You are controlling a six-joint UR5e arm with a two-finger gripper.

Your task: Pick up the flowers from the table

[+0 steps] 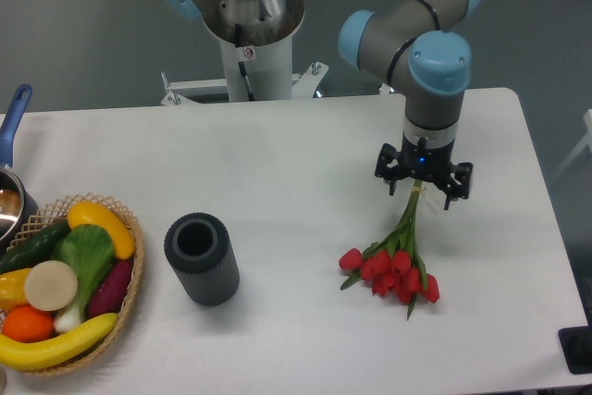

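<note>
**Gripper above the stem end of the flowers**

We see the flowers (396, 264) lying flat on the table (305, 145), toward its 4 o'clock region. The red buds point to about 6 o'clock, and the thin green stems run up toward 12 o'clock. The gripper (423, 184) hangs from the arm (421, 34) directly over the upper end of the stems, its fingers spread apart and pointing down; we see nothing held between them. The fingertips do not touch the stems; we cannot tell whether they touch the tabletop. At 9 o'clock from the flowers, well apart from them, stands a grey cylinder (202, 258), upright with its opening showing. Farther toward 9 o'clock, at the table's edge, a basket (131, 298) holds vegetables (65, 284), and a pot (11, 203) sits just beyond it.
</note>
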